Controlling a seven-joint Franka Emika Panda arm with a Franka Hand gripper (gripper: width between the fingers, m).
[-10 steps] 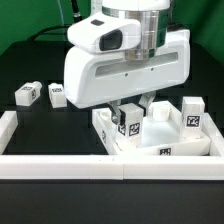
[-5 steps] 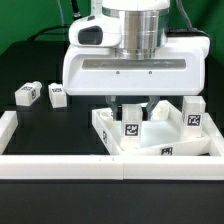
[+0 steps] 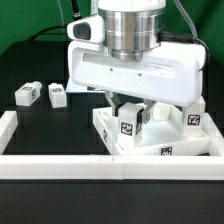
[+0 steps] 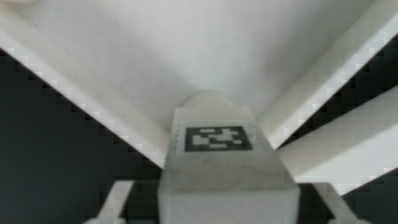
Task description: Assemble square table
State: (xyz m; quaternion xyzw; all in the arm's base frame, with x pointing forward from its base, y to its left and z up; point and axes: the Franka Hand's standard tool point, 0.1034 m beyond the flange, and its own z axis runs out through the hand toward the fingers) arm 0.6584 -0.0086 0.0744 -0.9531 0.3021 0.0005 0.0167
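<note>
Exterior view: The white table top (image 3: 150, 146) lies flat on the black desk (image 3: 50, 125). The pincer (image 3: 130, 112) comes down from above. It looks shut on the held leg (image 3: 127, 124), with one dark finger on each side of it. The held leg stands at the table top's corner on the exterior view's left, and it is about upright. Another leg (image 3: 193, 118) stands at the table top's corner on the exterior view's right. Two loose legs (image 3: 27, 94) lie on the desk, well apart from the table top, on the exterior view's left. White border rails (image 3: 60, 166) run in front of the table top.

Wrist view: The held leg (image 4: 222, 170) fills the middle, with its tag facing the camera. The table top (image 4: 214, 50) lies under it, and its rim walls meet in a point at the corner. The corner hole is hidden under the leg.

I think a lean would be the danger. If the leg goes in crooked, it can jam in the hole. A hard push or twist can then slide the table top on the desk. The leg can also slip in the pincer and fall over.
</note>
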